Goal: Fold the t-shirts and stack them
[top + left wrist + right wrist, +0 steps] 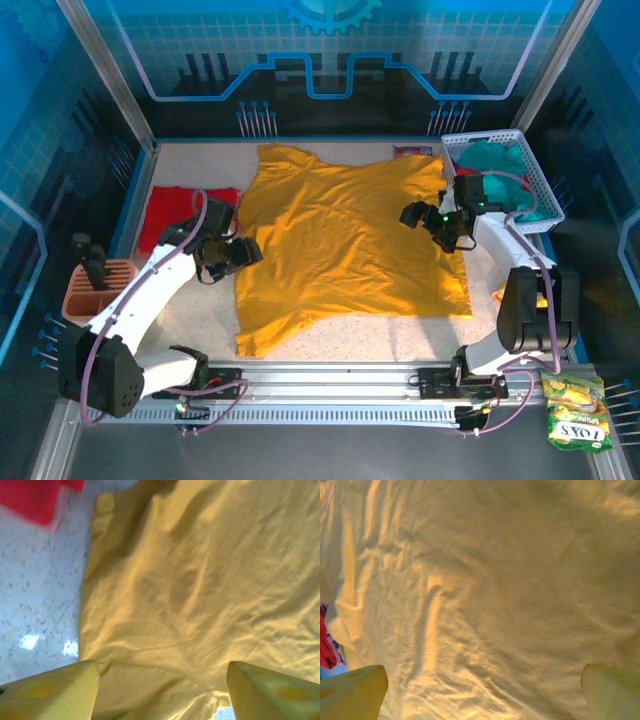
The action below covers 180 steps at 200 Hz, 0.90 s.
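Down at the near edge runs the metal rail (pixel 330 385) that carries both arm bases, and just behind it a strip of bare speckled table (pixel 400 330) lies open but for a corner of yellow cloth toward the left.

Most of the table is covered by the mustard-yellow t-shirt (pixel 350 245), spread flat with its hem toward the right and its collar toward the left. Its near left corner juts out toward the rail, and its right edge stops just short of the right arm's base.

At the back right stands a white basket (pixel 545 190) with a teal t-shirt (pixel 495 160) bundled inside. A red t-shirt (pixel 165 215) lies at the left wall, with a narrow band of bare table between it and the yellow one.

Over the yellow shirt's left edge hangs the left gripper (pixel 240 252), its fingers partly open with nothing between them. The right gripper (pixel 412 215) sits over the shirt's right side, fully agape and holding nothing.

An orange holder (pixel 95 285) sits at the far left. A FOX'S packet (pixel 575 410) lies off the near right corner, and a purple snack packet (pixel 412 152) peeks out at the shirt's back edge.
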Each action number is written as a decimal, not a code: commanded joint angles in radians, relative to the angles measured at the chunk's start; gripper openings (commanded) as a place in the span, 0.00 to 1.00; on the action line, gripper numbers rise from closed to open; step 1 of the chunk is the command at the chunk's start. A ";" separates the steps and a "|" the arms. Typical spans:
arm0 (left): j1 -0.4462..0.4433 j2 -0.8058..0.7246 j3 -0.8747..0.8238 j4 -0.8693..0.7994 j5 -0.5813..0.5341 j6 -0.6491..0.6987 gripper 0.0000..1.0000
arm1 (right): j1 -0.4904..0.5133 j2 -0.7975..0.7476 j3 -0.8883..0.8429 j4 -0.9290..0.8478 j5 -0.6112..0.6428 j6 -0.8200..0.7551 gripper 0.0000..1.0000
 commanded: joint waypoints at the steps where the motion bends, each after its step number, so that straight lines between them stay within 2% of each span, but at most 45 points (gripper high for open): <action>1: -0.027 -0.071 -0.046 -0.065 0.029 -0.055 0.69 | 0.067 -0.033 -0.004 -0.025 0.036 -0.037 1.00; 40: -0.038 -0.164 -0.150 -0.089 0.101 -0.114 0.68 | 0.127 -0.099 -0.016 -0.084 0.161 -0.096 1.00; 83: -0.071 -0.242 -0.263 -0.138 0.101 -0.198 0.62 | 0.131 -0.187 -0.074 -0.096 0.185 -0.074 0.98; 105: -0.120 -0.274 -0.296 -0.182 0.078 -0.276 0.56 | 0.123 -0.217 -0.111 -0.110 0.205 -0.053 0.98; 123: -0.171 -0.290 -0.324 -0.232 0.051 -0.343 0.56 | 0.113 -0.233 -0.131 -0.118 0.203 -0.042 0.98; 139: -0.229 -0.334 -0.370 -0.216 0.055 -0.429 0.52 | 0.105 -0.240 -0.143 -0.119 0.202 -0.037 0.98; 158: -0.273 -0.382 -0.432 -0.176 0.066 -0.504 0.41 | 0.096 -0.243 -0.156 -0.117 0.198 -0.038 0.97; 180: -0.318 -0.377 -0.468 -0.156 0.074 -0.548 0.38 | 0.081 -0.239 -0.156 -0.119 0.190 -0.039 0.97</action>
